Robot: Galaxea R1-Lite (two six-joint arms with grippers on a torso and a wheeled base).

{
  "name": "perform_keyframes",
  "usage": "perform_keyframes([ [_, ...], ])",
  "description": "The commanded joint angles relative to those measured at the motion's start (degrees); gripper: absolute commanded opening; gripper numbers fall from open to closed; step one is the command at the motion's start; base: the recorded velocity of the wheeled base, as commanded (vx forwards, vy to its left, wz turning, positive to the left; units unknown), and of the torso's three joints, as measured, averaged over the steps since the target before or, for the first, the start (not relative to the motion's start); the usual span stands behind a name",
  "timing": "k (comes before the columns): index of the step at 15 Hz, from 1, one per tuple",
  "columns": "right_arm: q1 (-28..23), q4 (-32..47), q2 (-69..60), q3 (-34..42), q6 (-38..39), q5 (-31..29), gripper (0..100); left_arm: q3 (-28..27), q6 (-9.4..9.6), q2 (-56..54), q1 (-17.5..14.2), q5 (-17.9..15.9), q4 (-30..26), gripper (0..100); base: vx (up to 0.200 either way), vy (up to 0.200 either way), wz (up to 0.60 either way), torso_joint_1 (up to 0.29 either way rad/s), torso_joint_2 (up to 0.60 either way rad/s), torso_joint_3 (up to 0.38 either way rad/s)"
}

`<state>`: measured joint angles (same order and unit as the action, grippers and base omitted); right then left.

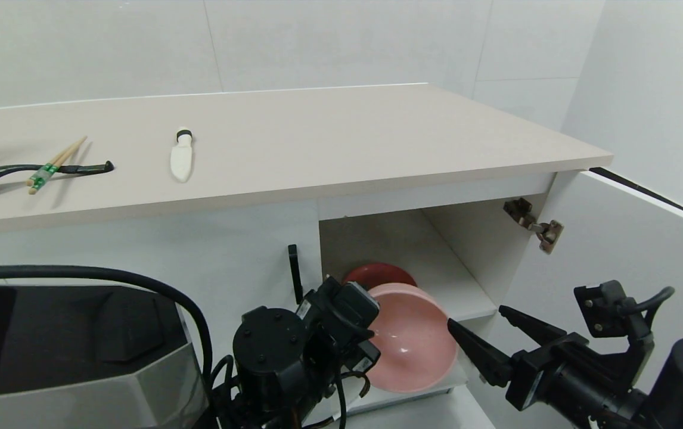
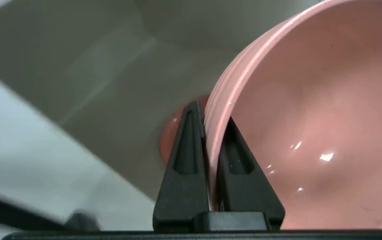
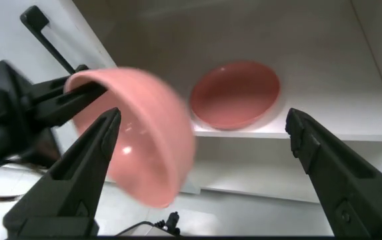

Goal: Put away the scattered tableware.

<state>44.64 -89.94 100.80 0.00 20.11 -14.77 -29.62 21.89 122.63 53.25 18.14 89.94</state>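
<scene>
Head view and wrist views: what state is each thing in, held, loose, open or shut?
pink bowl, tilted, held by its rim.
left gripper, fingers shut on the pink bowl.
right gripper, fingers open, empty.
red dish, lying flat on the shelf.
cupboard door, open.
black ladle, lying on the counter.
chopsticks, loose on the counter, across the black ladle.
white utensil, lying on the counter.
</scene>
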Motion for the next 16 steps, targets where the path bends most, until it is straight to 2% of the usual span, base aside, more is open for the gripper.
perform_keyframes([
  [1,0.2,-0.1,0.2,0.0,0.0,0.0,100,-2.5,-0.1,1.9,0.0,1.2,0.1,0,0.0,0.0,0.0,0.0,0.0,0.0],
  [5,-0.1,-0.1,0.4,0.0,0.0,0.0,100,-4.4,-0.8,0.9,0.3,2.0,0.1,0,0.0,0.0,0.0,0.0,0.0,0.0],
  [9,-1.6,-0.1,0.4,0.0,0.0,0.0,100,-4.2,-1.86,-1.8,0.5,2.1,0.1,0,0.0,0.0,0.0,0.0,0.0,0.0],
  [12,-1.6,-0.1,0.4,0.0,0.0,0.0,100,-3.1,-1.86,-2.7,0.6,2.0,0.1,0,0.0,0.0,0.0,0.0,0.0,0.0],
  [16,-2.8,-0.1,1.1,-0.2,0.2,0.0,100,-4.2,-1.86,-1.8,3.7,2.0,0.1,0,0.0,0.0,0.0,0.0,0.0,0.0],
])
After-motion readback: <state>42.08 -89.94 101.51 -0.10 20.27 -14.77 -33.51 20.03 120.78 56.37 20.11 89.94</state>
